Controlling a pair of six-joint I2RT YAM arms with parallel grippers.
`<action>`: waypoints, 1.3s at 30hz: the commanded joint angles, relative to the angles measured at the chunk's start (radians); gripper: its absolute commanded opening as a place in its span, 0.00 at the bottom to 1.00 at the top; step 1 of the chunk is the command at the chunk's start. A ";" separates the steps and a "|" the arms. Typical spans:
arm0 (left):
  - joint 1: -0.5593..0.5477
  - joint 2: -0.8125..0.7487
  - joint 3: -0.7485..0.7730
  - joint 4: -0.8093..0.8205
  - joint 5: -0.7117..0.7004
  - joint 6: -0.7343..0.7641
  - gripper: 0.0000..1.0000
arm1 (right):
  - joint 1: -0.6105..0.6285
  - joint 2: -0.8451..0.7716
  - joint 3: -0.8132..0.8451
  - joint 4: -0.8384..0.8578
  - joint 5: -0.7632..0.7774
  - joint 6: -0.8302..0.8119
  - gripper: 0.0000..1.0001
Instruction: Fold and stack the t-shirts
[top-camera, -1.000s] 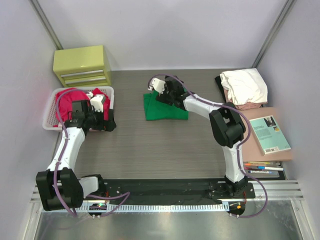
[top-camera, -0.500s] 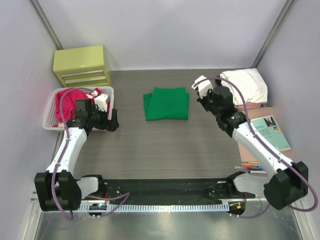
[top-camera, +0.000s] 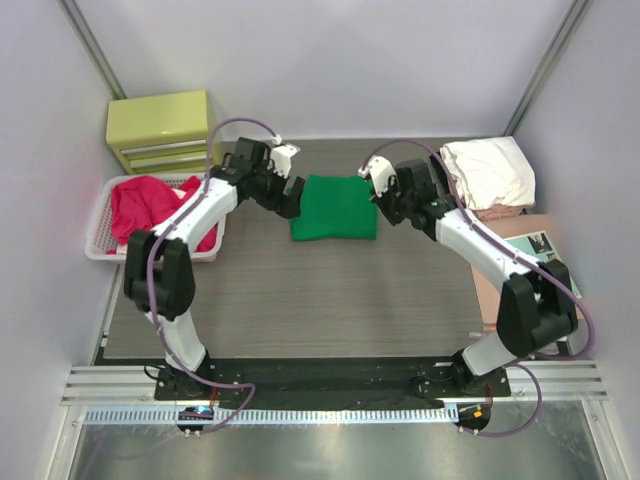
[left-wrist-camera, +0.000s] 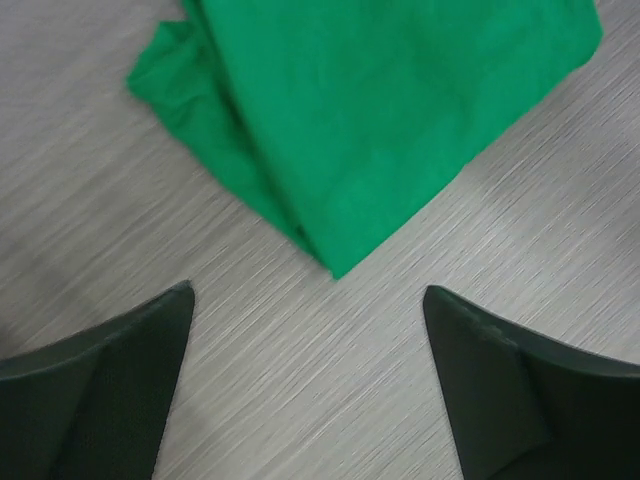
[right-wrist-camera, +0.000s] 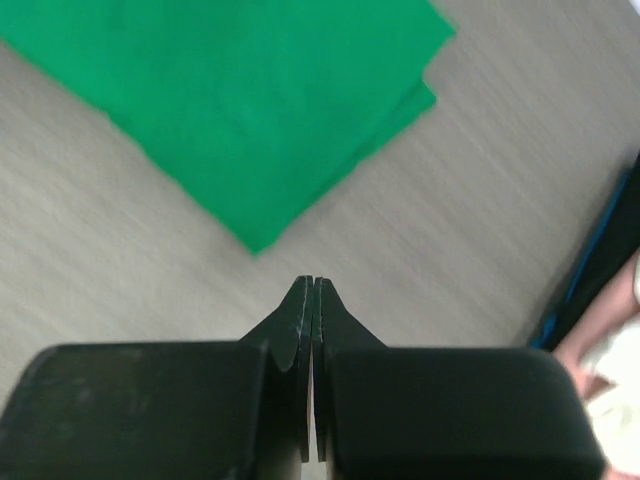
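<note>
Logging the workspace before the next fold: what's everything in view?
Folded bright green cloth t-shirt: one, green, table centre.
Crumpled red cloth t-shirts: count unclear, red, in basket.
White slatted plastic basket: one, white, left edge.
Stack of folded t-shirts: one, white over pale pink, far right.
Yellow-green drawer cabinet: one, far left corner.
Teal-covered book: one, right edge, partly hidden.
Left gripper: one, black, open, left of green t-shirt.
Right gripper: one, black, shut, empty, right of it.

Bright, even, diffuse lighting from overhead; shadows faint
Top view sharp; both wrist views slightly motion-blurred, the green t-shirt (right-wrist-camera: 240, 110) soft at its edges, frame corners smeared
</note>
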 joint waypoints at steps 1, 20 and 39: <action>-0.016 0.162 0.115 -0.050 0.105 -0.081 0.75 | -0.002 0.139 0.184 0.042 -0.084 0.032 0.01; 0.005 -0.026 0.027 0.025 0.064 -0.089 0.00 | 0.031 0.235 0.250 0.131 -0.116 0.083 0.01; -0.059 0.296 0.244 -0.009 0.076 -0.109 0.00 | 0.049 0.460 0.366 0.114 -0.062 0.069 0.01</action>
